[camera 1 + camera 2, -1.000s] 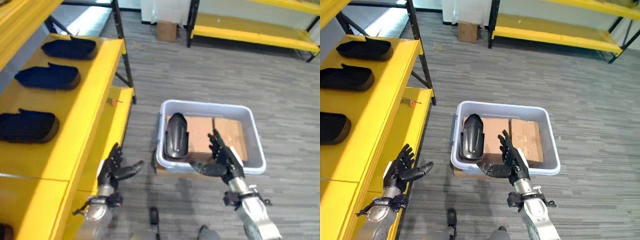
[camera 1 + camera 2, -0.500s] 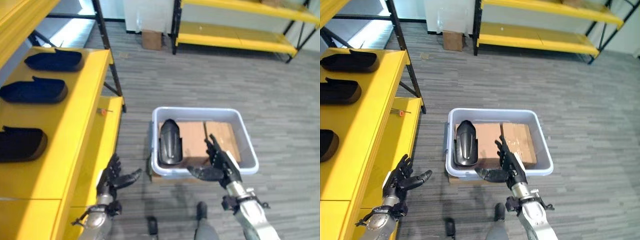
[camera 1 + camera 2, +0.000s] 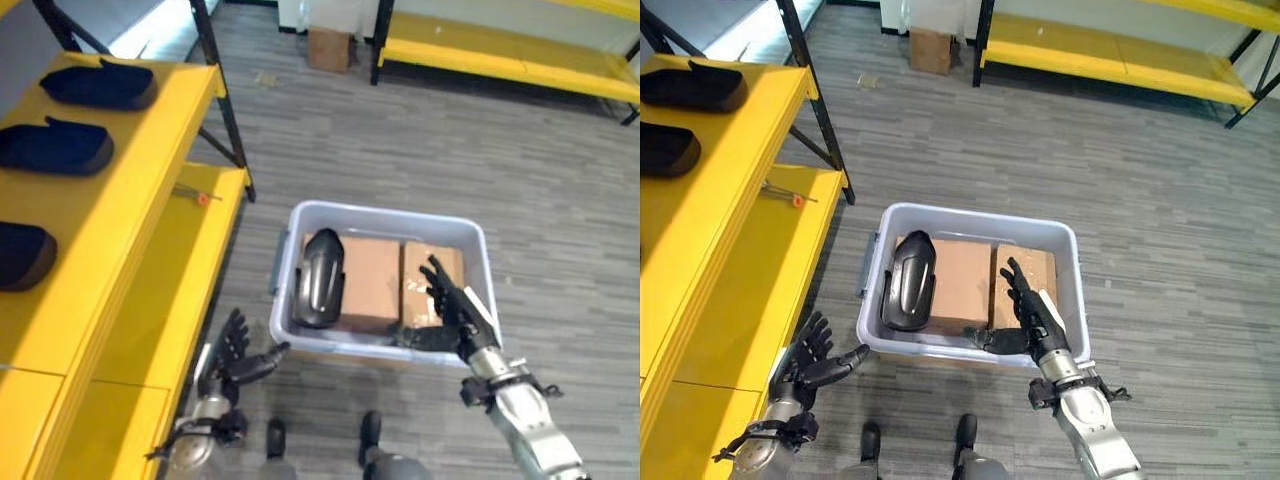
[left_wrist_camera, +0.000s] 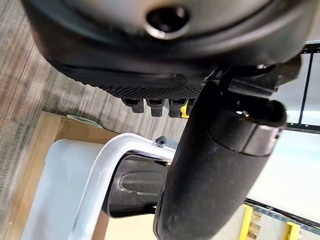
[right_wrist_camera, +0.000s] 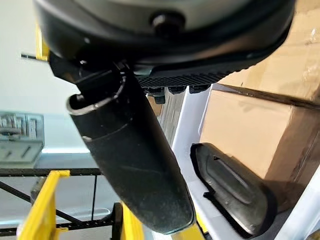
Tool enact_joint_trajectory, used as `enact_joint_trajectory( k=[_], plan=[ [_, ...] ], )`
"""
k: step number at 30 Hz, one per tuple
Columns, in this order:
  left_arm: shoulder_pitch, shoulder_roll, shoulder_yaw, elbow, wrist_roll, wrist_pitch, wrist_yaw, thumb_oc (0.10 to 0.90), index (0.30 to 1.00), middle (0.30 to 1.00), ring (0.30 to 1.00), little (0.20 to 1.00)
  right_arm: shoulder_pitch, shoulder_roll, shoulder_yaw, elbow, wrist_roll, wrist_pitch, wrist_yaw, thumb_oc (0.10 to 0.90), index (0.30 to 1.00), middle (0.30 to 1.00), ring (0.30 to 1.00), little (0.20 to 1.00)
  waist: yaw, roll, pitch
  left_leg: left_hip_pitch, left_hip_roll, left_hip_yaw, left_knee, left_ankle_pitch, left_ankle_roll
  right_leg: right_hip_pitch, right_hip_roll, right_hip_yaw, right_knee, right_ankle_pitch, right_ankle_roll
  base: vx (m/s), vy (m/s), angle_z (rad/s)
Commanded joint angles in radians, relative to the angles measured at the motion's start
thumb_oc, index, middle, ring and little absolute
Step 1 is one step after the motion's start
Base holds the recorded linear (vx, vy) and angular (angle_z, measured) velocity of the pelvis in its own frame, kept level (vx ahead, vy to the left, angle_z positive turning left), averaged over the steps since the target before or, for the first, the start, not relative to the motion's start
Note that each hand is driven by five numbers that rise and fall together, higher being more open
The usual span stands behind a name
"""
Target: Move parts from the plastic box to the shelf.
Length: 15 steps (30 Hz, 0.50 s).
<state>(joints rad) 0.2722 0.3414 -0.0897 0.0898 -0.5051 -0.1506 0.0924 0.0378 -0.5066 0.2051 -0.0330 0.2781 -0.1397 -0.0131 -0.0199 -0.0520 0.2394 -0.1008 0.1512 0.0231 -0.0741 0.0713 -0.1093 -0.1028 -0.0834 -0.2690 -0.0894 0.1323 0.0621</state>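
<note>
We see the right hand (image 3: pixel 1037 318) spread over the plastic box (image 3: pixel 1070 262), holding nothing — the black part (image 3: pixel 906 283) lies inside. The left hand (image 3: pixel 810 358) hangs open beside the shelf (image 3: pixel 735 240).

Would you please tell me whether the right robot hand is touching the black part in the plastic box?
Apart. In the left eye view, brown cardboard shows between the right robot hand and the black part in the plastic box.

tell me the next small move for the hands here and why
Probably bring both open hands in over the black part: it lies untouched at the left end of the plastic box, with the right hand over the near right rim and the left hand outside it, both empty.
</note>
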Motion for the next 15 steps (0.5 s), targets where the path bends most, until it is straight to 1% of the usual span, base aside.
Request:
enact_joint_trajectory(
  k=[1, 2, 3, 4, 5, 7, 8, 9, 11, 15],
  plan=[
    [-0.069, 0.061, 0.012, -0.109, -0.015, -0.084, -0.021, 0.900, 1.000, 1.000, 1.000, 1.000, -0.217, -0.075, -0.035, -0.044, -0.141, -0.109, -0.077, 0.900, 1.000, 1.000, 1.000, 1.000, 0.033, 0.011, -0.002, 0.041, 0.068, 0.011, -0.010, 0.013, 0.006, -0.106, -0.109, 0.008, 0.196, -0.059, 0.079, -0.03, -0.034, 0.24],
    [-0.070, 0.060, 0.013, -0.109, -0.015, -0.084, -0.021, 0.900, 1.000, 1.000, 1.000, 1.000, -0.220, -0.075, -0.033, -0.041, -0.141, -0.110, -0.078, 0.900, 1.000, 1.000, 1.000, 1.000, 0.032, 0.011, -0.002, 0.040, 0.068, 0.011, -0.010, 0.013, 0.006, -0.107, -0.109, 0.008, 0.197, -0.059, 0.079, -0.06, -0.048, 0.18],
    [-0.071, 0.069, 0.003, -0.121, -0.021, -0.086, -0.023, 0.900, 1.000, 1.000, 1.000, 1.000, -0.287, -0.113, -0.012, -0.028, -0.211, -0.111, -0.108, 0.900, 1.000, 1.000, 1.000, 1.000, 0.045, 0.015, 0.010, 0.027, 0.071, 0.009, -0.011, 0.019, 0.003, -0.123, -0.110, 0.004, 0.207, -0.062, 0.079, -0.05, -0.026, 0.04],
    [-0.070, 0.074, -0.001, -0.125, -0.026, -0.088, -0.023, 0.900, 1.000, 1.000, 1.000, 1.000, -0.327, -0.141, 0.010, -0.021, -0.258, -0.106, -0.114, 0.900, 1.000, 1.000, 1.000, 1.000, 0.051, 0.015, 0.016, 0.019, 0.072, 0.007, -0.011, 0.021, 0.002, -0.131, -0.111, 0.004, 0.212, -0.063, 0.078, -0.06, -0.031, 0.01],
    [-0.073, 0.081, -0.006, -0.127, -0.025, -0.089, -0.025, 0.900, 1.000, 1.000, 1.000, 1.000, -0.365, -0.163, 0.029, -0.017, -0.276, -0.106, -0.116, 0.900, 1.000, 1.000, 1.000, 1.000, 0.056, 0.017, 0.024, 0.013, 0.073, 0.004, -0.011, 0.023, 0.002, -0.140, -0.112, 0.003, 0.220, -0.064, 0.078, -0.06, -0.029, 0.03],
    [-0.079, 0.093, -0.025, -0.133, -0.032, -0.092, -0.028, 0.900, 1.000, 1.000, 1.000, 1.000, -0.430, -0.179, 0.056, 0.033, -0.281, -0.095, -0.128, 0.900, 1.000, 1.000, 1.000, 1.000, 0.068, 0.020, 0.039, -0.002, 0.071, -0.006, -0.010, 0.029, 0.001, -0.153, -0.117, -0.001, 0.233, -0.066, 0.076, -0.04, -0.018, 0.14],
    [-0.080, 0.093, -0.023, -0.133, -0.032, -0.093, -0.028, 0.900, 1.000, 1.000, 1.000, 1.000, -0.435, -0.179, 0.059, 0.037, -0.281, -0.097, -0.130, 0.900, 1.000, 1.000, 1.000, 1.000, 0.066, 0.020, 0.040, -0.003, 0.071, -0.006, -0.009, 0.029, 0.001, -0.154, -0.117, -0.001, 0.234, -0.066, 0.076, -0.04, 0.001, 0.17],
    [-0.083, 0.098, -0.031, -0.139, -0.042, -0.095, -0.030, 0.900, 1.000, 1.000, 1.000, 1.000, -0.478, -0.185, 0.085, 0.075, -0.297, -0.090, -0.146, 0.900, 1.000, 1.000, 1.000, 1.000, 0.073, 0.022, 0.047, -0.009, 0.069, -0.009, -0.009, 0.031, 0.001, -0.160, -0.119, -0.001, 0.238, -0.066, 0.076, -0.05, 0.000, 0.16],
    [-0.095, 0.117, -0.046, -0.157, -0.050, -0.098, -0.023, 0.900, 1.000, 1.000, 1.000, 1.000, -0.612, -0.252, 0.162, 0.166, -0.410, -0.059, -0.176, 0.900, 1.000, 1.000, 1.000, 1.000, 0.090, 0.026, 0.073, -0.030, 0.064, -0.020, -0.007, 0.036, 0.001, -0.183, -0.127, -0.005, 0.257, -0.067, 0.077, -0.07, -0.002, 0.12],
    [-0.110, 0.129, -0.049, -0.154, -0.046, -0.106, -0.014, 0.900, 1.000, 1.000, 1.000, 1.000, -0.733, -0.355, 0.233, 0.244, -0.584, -0.028, -0.205, 0.900, 1.000, 1.000, 1.000, 1.000, 0.107, 0.037, 0.098, -0.052, 0.052, -0.037, -0.004, 0.040, 0.003, -0.197, -0.138, -0.013, 0.270, -0.070, 0.078, -0.03, 0.013, 0.15]
  ],
)
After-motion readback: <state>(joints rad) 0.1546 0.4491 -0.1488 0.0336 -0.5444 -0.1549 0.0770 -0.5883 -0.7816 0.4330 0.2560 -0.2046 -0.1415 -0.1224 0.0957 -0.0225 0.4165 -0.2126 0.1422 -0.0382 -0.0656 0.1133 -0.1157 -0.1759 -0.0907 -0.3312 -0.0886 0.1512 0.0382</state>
